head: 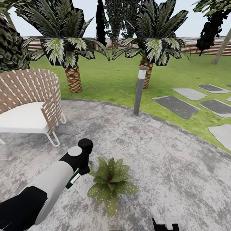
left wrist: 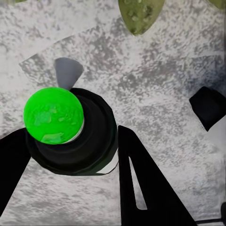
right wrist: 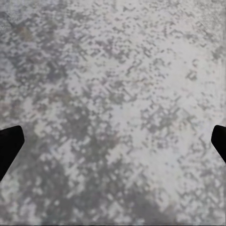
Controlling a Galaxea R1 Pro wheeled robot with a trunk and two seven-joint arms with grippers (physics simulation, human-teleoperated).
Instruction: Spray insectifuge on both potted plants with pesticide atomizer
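This is a garden behind a house, laid out for sitting outdoors. A round patio of mottled grey paving [head: 160,154] takes up the near ground, with a green lawn [head: 109,80] beyond it and flat grey stepping stones [head: 175,106] set into the grass at the right. Short palms with scaly brown trunks [head: 73,77] stand on the lawn, and a brown slatted wooden fence [head: 205,46] closes the far side. A woven tan chair with a white cushion [head: 29,106] sits at the left, and a slim grey bollard lamp [head: 139,89] rises at the patio's edge.

Patio [head: 166,154]: mottled grey stone, rough, matt
Chair [head: 35,93]: woven tan slats, white cushion
Bollard lamp [head: 139,91]: smooth grey metal
Fence [head: 205,45]: brown wood slats
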